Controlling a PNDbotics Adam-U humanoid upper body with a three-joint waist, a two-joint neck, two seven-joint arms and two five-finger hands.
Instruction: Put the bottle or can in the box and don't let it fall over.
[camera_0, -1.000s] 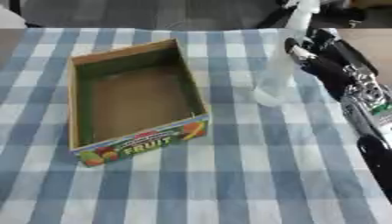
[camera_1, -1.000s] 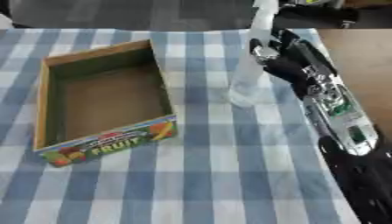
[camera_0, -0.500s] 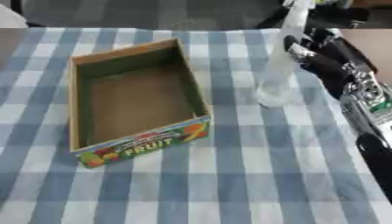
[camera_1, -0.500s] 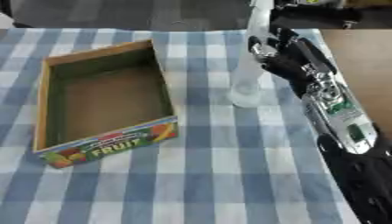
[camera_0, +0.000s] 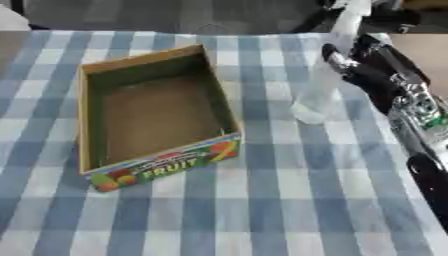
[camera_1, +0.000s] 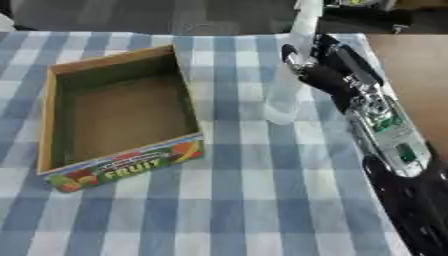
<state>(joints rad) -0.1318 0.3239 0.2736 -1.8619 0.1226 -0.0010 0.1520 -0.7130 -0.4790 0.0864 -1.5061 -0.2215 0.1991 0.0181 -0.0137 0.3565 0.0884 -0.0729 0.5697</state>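
A clear plastic bottle (camera_0: 317, 92) with a white cap stands slanted on the checked cloth, just right of the box, its top leaning toward the far right. My right hand (camera_0: 372, 75) comes in from the right with its fingers curled round the bottle's middle. Whether the bottle's base touches the cloth, I cannot tell. The cardboard box (camera_0: 166, 167), open on top and marked FRUIT on its near wall, lies left of centre with nothing inside. My left hand shows in neither view.
A blue and white checked cloth (camera_0: 262, 210) covers the table. Bare brown tabletop (camera_1: 411, 75) shows past the cloth's right edge. My black and silver right forearm (camera_1: 385, 130) runs along the right side. Dark objects (camera_1: 367, 12) sit at the far edge.
The bottle's base has shifted slightly toward me while my right hand stays curled round it. The box has not moved.
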